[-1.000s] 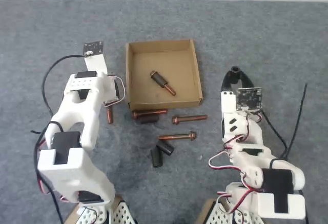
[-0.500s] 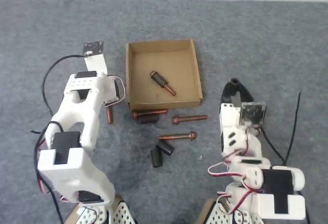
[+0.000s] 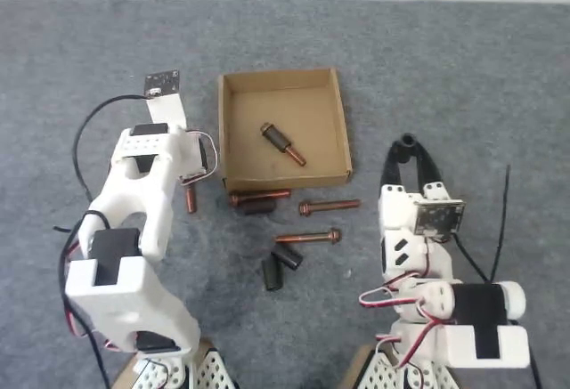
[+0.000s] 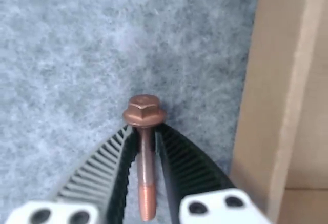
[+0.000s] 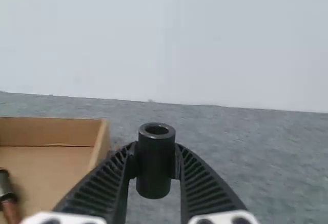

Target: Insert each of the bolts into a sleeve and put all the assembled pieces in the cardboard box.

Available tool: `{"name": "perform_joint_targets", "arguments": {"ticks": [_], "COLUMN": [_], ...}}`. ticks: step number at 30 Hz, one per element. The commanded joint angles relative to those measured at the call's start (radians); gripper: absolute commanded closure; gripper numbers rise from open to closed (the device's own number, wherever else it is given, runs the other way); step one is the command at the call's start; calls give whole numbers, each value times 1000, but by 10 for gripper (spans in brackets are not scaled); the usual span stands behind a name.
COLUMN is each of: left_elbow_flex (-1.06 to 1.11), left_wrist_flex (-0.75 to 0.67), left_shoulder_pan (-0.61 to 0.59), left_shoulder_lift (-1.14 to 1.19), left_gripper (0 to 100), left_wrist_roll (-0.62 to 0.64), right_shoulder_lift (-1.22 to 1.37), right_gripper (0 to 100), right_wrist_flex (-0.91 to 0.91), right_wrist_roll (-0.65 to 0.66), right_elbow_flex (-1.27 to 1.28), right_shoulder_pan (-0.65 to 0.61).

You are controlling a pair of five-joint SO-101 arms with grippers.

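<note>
The right arm has drawn back toward the near edge of the grey felt-covered surface [image 3: 481, 68] over the last second, and its pincer [image 5: 155, 151] has come up with a short black cylindrical sleeve [image 5: 155, 175] clamped between the ribbed jaws, open bore facing up. In the overhead view that pincer [image 3: 408, 146] now sits nearer the arm's base than a second ago, well apart from the shallow brown cardboard box [image 3: 223, 131], which lies toward the far edge at the middle of the surface. The left arm has not moved. Its pincer [image 4: 145, 131] grasps a copper-coloured hex-head bolt [image 4: 144, 112] by the shank, head out past the fingertips and low over the felt just beside the box's left wall, where the overhead view also shows the bolt [image 3: 191, 199]. One bolt already seated in a sleeve [image 3: 280, 142] rests inside the box. Between the box's near wall and the near edge lie a third copper bolt [image 3: 258, 196] with a dark sleeve touching it, though whether the two are joined cannot be told, two loose copper bolts [image 3: 329, 205] [image 3: 307, 238] and two loose black sleeves [image 3: 287, 258] [image 3: 272, 274]. With each arm now carrying one half of a pair, the shift looks like preparation for mating. The raised sleeve appears to be presented for the bolt, but the two pincers are well apart, so the insertion is not yet begun and most of the task remains.
</note>
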Motion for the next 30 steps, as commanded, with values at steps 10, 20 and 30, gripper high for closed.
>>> {"name": "perform_joint_targets", "arguments": {"ticks": [10, 20, 30], "left_elbow_flex": [-7, -7, -7], "left_wrist_flex": [-25, -26, -23], "left_shoulder_pan": [0, 11, 17], "left_shoulder_lift": [-71, -72, -74], "left_gripper": [989, 989, 989], "left_wrist_roll": [-12, -12, -14], "right_shoulder_lift": [-1, 1, 2], "right_gripper": [992, 992, 992], "right_wrist_flex": [-22, -21, 102], "right_wrist_roll": [0, 0, -6], "right_elbow_flex": [-26, 5, 3], "right_shoulder_pan": [-265, -446, -458]}}
